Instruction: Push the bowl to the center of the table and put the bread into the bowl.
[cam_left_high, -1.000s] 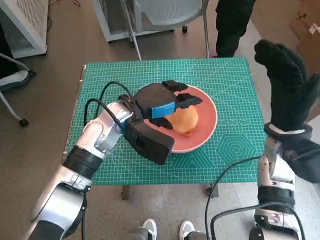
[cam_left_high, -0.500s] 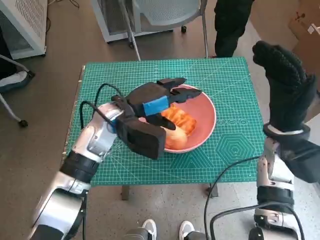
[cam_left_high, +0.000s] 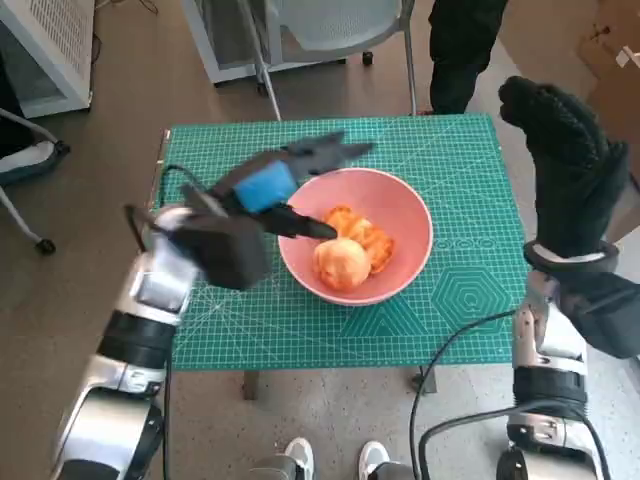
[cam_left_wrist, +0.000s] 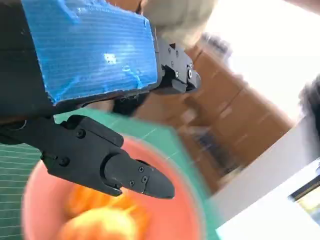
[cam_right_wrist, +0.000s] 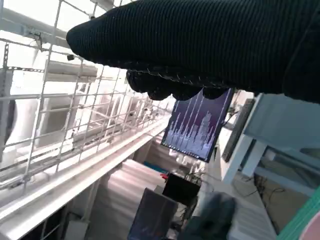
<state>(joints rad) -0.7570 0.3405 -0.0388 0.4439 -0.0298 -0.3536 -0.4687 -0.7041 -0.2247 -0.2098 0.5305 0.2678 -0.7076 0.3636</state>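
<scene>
A green cutting mat covers the small table, with a chair and a person's dark legs at its far side. The pink bowl sits near the mat's middle, the bread lying inside it. The left hand hangs over the bowl's left rim, fingers spread, holding nothing. The right hand is raised off the table's right edge, seemingly empty. The left wrist view is blurred; the right wrist view shows a monitor.
</scene>
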